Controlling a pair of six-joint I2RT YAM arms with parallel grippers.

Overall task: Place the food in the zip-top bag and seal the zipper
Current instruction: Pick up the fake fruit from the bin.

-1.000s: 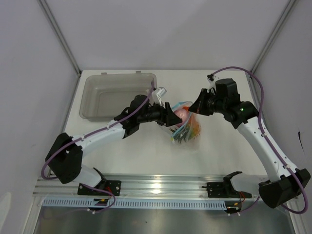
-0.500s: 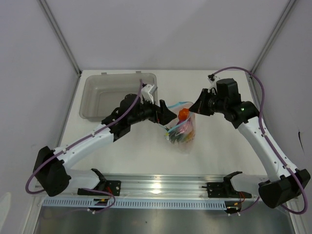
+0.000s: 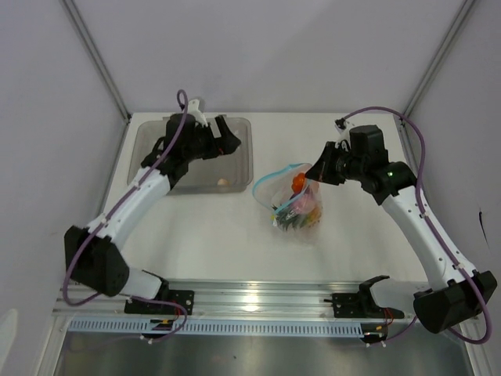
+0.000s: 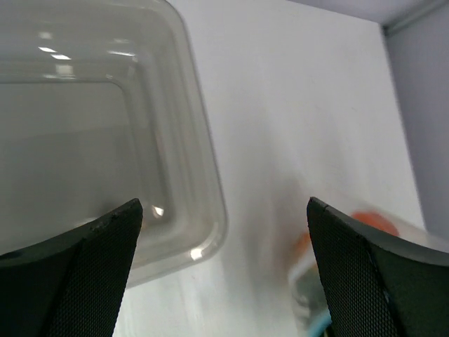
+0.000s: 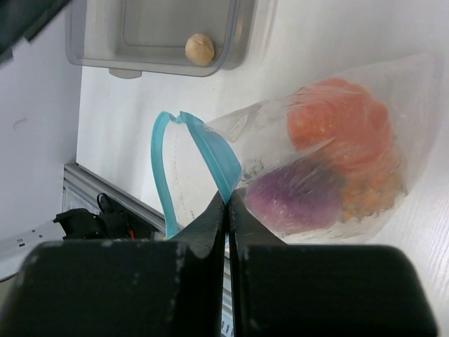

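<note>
R gripper (image 5: 226,198) clenched on the zipper (image 5: 210,151), at the bag's (image 3: 296,205) 2 o'clock edge in top view. Bag mouth stands open in a loop. Bag sits mid-table w/ orange (image 5: 335,121), onion (image 5: 300,198) and pineapple (image 5: 379,181) inside. Bulb (image 5: 199,49) lies in the tray (image 3: 145,160), in its 5 o'clock corner, at 10 o'clock from the bag. L gripper (image 4: 223,210) released, jaws wide apart, nothing btwn them, over the tray's 3 o'clock end.
</note>
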